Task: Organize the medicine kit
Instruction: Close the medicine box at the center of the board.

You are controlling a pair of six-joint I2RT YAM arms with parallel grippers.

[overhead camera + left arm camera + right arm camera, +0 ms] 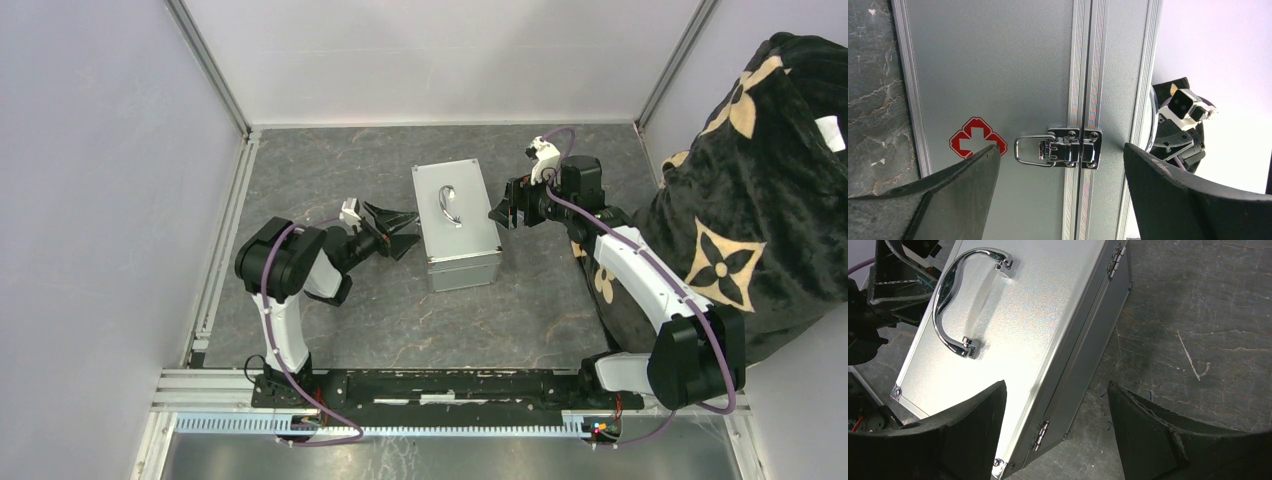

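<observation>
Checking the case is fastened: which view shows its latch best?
Left wrist: the latch faces it squarely, apparently fastened. Top external and right wrist views show the medicine kit lid and handle, not the latch.

— Any writing to read here?
— No words or numbers. Only a red cross sign [974, 137] printed on the grey face of the medicine kit [998, 65], just beside its front latch [1058, 148].

Medicine kit [457, 225]: matt brushed metal; latch [1060, 148] glossy chrome.
</observation>
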